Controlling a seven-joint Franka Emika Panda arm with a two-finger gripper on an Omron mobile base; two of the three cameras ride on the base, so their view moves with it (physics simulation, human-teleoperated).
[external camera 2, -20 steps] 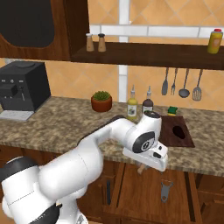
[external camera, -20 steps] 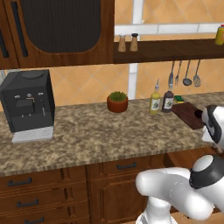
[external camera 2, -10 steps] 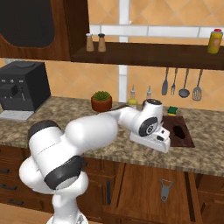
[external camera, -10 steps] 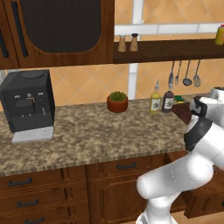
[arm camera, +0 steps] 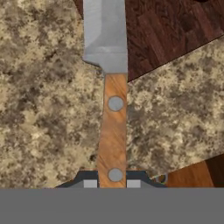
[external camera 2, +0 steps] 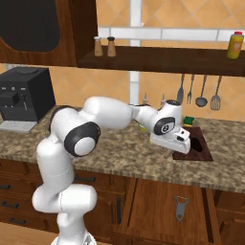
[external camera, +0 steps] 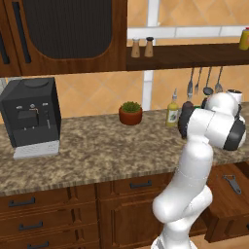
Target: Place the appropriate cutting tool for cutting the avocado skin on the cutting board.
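The claw point(arm camera: 112, 183) is clenched on the knife point(arm camera: 112, 87), gripping the end of its tan wooden handle between the two dark fingers point(arm camera: 89, 180). In the hand view the handle, with two round rivets, runs straight away from the claw over the speckled stone desk point(arm camera: 43, 109), and the pale grey blade reaches past the edge of the cutting board point(arm camera: 166, 35), so the blade lies above the dark reddish wood while the handle is above the stone; whether the knife touches either surface cannot be told.

In the right base view the white arm stretches across the desk point(external camera 2: 119, 153) and the claw point(external camera 2: 168, 152) hangs low at the near left corner of the cutting board point(external camera 2: 201, 150), which lies near the front edge of the desk toward its right end. A very dark round shape sits on the board point(external camera 2: 195, 143), likely the avocado, though it is too small to be sure. A green item point(external camera 2: 188, 119) lies behind the board.

Below the front edge of the desk, a stubby grey metal tool with a ring-like end point(external camera 2: 181, 207) lies in an open drawer point(external camera 2: 167, 210). A black coffee machine point(external camera: 31, 116) stands toward the left end of the desk, with a small potted plant point(external camera: 130, 113) and a bottle point(external camera: 172, 111) along the back edge
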